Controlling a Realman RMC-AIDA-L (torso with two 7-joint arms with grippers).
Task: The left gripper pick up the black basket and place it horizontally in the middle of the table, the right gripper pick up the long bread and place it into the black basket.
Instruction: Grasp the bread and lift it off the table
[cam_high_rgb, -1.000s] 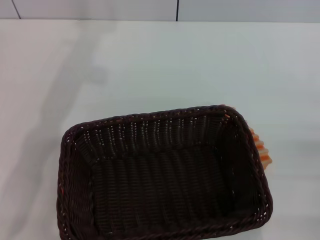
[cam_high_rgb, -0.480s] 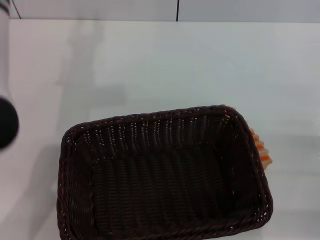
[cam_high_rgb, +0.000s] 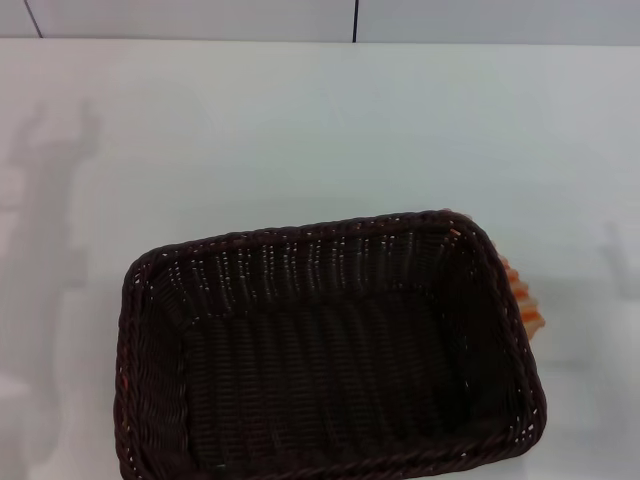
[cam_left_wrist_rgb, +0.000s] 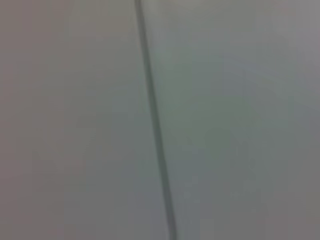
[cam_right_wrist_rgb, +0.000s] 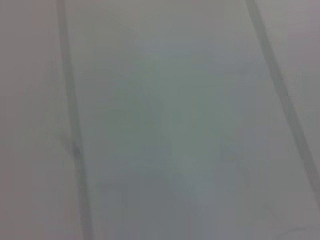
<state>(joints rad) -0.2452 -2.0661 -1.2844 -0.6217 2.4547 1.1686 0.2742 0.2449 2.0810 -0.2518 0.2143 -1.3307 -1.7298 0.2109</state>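
The black basket (cam_high_rgb: 330, 350) stands on the white table (cam_high_rgb: 320, 130) at the front of the head view, its long side running across, slightly turned, and it is empty. The long bread (cam_high_rgb: 522, 295) lies on the table behind the basket's right end; only a few cream and orange ridges show past the rim. Neither gripper is in any view. Only a claw-shaped shadow falls on the table at the far left. Both wrist views show only a pale blurred surface with dark lines.
A grey wall (cam_high_rgb: 200, 18) with dark vertical seams runs along the table's far edge. A faint shadow lies on the table at the far right.
A white and black arm part seen at the left edge half a second ago has left the view. A claw-shaped shadow now lies on the table's left. Basket and bread have not moved.
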